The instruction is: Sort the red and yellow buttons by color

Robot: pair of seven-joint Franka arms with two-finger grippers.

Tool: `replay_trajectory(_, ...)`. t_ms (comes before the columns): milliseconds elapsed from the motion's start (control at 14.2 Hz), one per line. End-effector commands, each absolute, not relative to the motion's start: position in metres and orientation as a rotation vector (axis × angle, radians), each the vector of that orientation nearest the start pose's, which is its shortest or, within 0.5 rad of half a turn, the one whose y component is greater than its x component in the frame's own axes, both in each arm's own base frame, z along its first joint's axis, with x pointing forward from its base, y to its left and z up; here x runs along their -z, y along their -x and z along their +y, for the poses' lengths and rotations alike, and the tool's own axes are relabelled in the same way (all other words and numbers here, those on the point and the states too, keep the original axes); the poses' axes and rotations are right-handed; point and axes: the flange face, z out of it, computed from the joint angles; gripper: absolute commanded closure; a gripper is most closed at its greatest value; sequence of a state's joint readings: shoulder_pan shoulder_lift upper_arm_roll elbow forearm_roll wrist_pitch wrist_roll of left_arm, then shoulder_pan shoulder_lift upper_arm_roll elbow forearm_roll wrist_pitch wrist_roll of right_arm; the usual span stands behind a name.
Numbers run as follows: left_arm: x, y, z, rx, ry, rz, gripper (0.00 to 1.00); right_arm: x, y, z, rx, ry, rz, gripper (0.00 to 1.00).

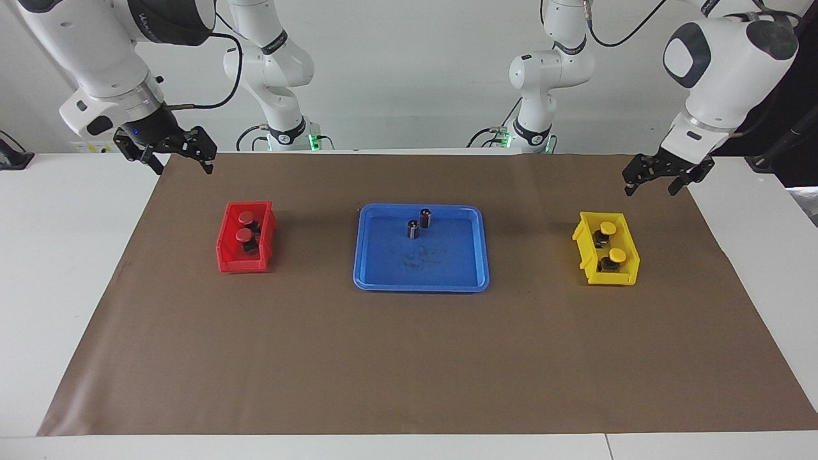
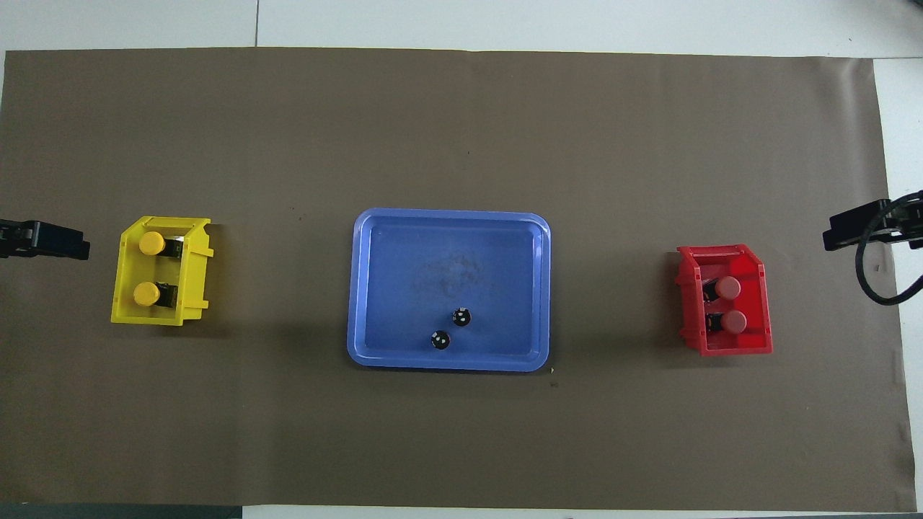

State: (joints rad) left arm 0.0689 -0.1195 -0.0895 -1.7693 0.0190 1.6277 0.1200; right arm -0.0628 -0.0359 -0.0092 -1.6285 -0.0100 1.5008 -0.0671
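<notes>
At the counter's centre I see a blue tray holding two dark cylinders. Red bin, nine o'clock facing, holds both red buttons; yellow bin, three o'clock, both yellow buttons. Left end effector and right end effector hang apart, empty, cropped overhead.

A white table carries a brown paper sheet that covers most of its top. Three containers sit on the sheet in a row, well apart: a red bin toward the right arm's end, a blue tray in the middle, and a yellow bin toward the left arm's end.
</notes>
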Motion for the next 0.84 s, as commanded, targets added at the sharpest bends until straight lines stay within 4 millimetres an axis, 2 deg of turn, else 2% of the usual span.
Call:
replay_trajectory(0,-0.621,-0.525,-0.042,-0.05,3.098,0.282,0.0,-0.614,-0.531,-0.041,-0.126,3.146,0.032,0.0)
replay_trajectory(70,-0.622,-0.53,-0.047,-0.044,3.101,0.288,0.0,-0.613,-0.531,-0.041,-0.129,3.145,0.032,0.0)
replay_trajectory(140,-0.631,-0.531,-0.059,-0.015,3.096,0.299,0.0,-0.613,-0.531,-0.041,-0.129,3.145,0.032,0.0)
replay_trajectory(281,-0.627,-0.534,-0.064,-0.023,3.107,0.25,0.0,-0.613,-0.531,-0.041,-0.129,3.145,0.029,0.0)
replay_trajectory(561,-0.624,-0.536,-0.044,-0.025,3.128,0.192,0.0,-0.614,-0.531,-0.041,-0.127,3.146,0.027,0.0)
replay_trajectory(772,-0.622,-0.535,-0.036,-0.03,3.122,0.256,0.0,-0.614,-0.531,-0.042,-0.129,3.145,0.032,0.0)
